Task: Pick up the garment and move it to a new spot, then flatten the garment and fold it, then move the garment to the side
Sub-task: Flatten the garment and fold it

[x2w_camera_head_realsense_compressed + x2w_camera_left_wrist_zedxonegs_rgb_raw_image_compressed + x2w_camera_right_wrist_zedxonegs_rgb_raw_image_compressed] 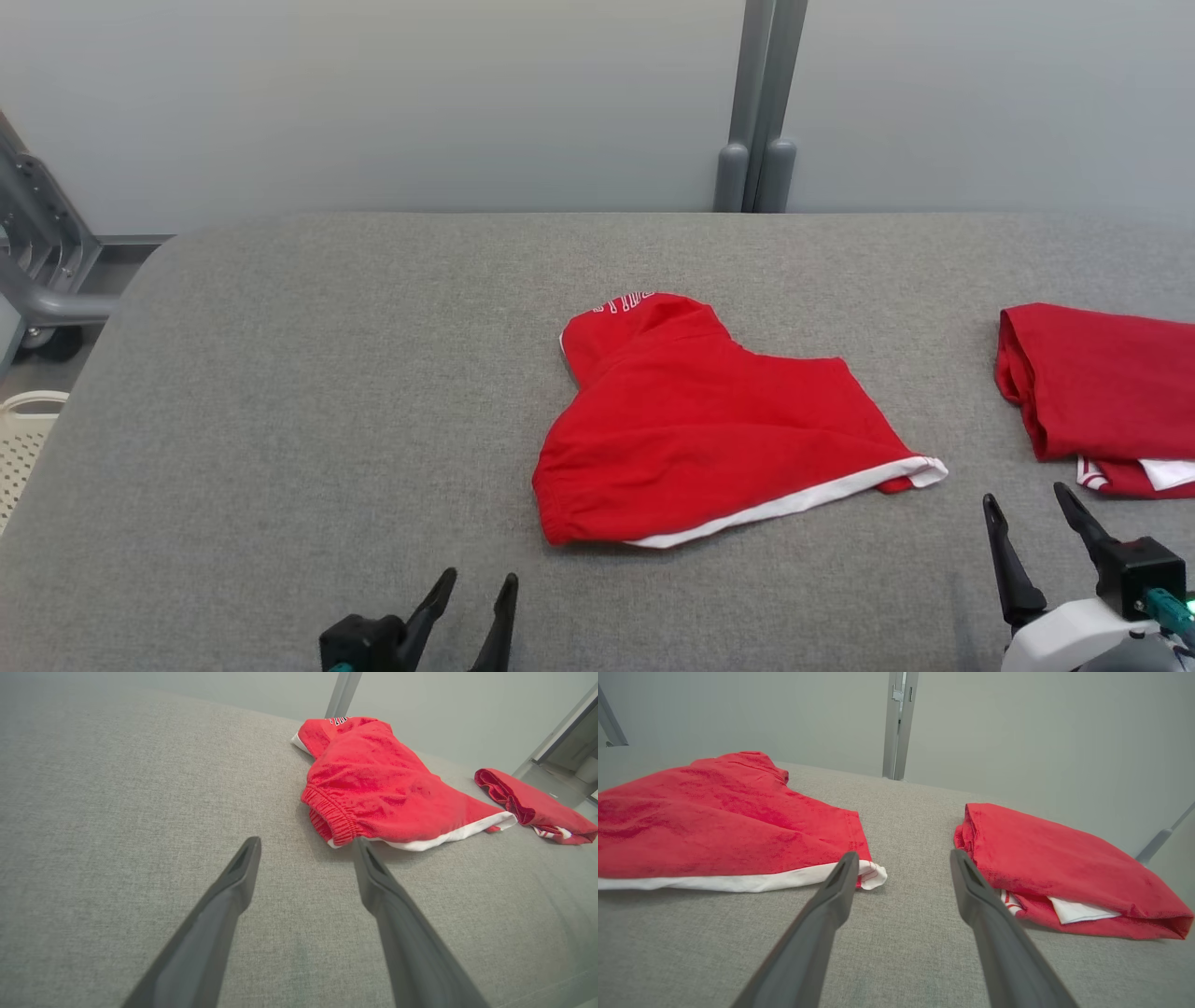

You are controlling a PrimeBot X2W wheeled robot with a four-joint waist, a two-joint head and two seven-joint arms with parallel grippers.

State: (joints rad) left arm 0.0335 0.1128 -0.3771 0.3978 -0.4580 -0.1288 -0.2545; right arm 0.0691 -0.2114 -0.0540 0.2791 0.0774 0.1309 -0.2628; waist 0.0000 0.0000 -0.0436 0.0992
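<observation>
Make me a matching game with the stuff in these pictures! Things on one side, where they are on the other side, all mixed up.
Things:
1. crumpled red garment
2. folded red garment
3. left tool
4. white basket

Places:
A. down beyond the left edge of the table
B. middle of the table
C. far right of the table
D. over the near edge, open, holding nothing

Pairs: 1-B, 2-C, 3-D, 4-A.
</observation>
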